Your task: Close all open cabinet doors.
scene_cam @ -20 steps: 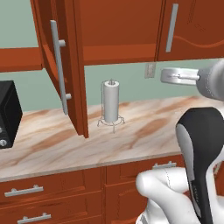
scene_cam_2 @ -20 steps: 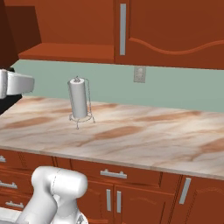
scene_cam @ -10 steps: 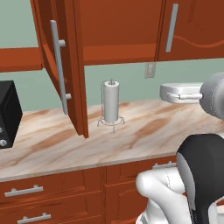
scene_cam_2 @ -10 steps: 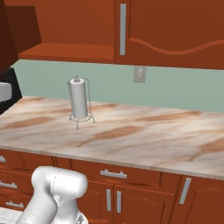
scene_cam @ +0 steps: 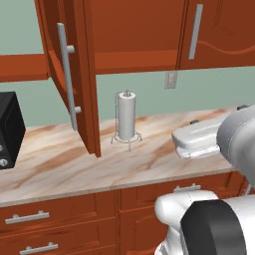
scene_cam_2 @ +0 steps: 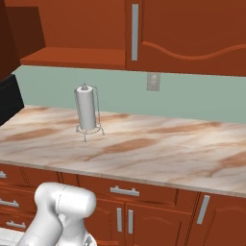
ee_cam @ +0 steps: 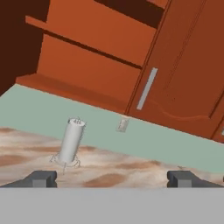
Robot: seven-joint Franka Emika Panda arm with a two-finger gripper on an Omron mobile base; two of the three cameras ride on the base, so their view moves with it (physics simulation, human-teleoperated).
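cabinet doors are the job, and one open upper door swings out over the marble counter, edge-on toward the robot, its grey bar handle facing left; nothing touches it, so the closing is not yet done. the neighbouring upper door to the right sits flush and looks shut. more of the wall to the left is cut off, so there may be other doors ajar. the paper towel holder stands just right of the open door's lower edge. the gripper hovers low over the counter with fingers spread wide, holding nothing, well apart from the open door.
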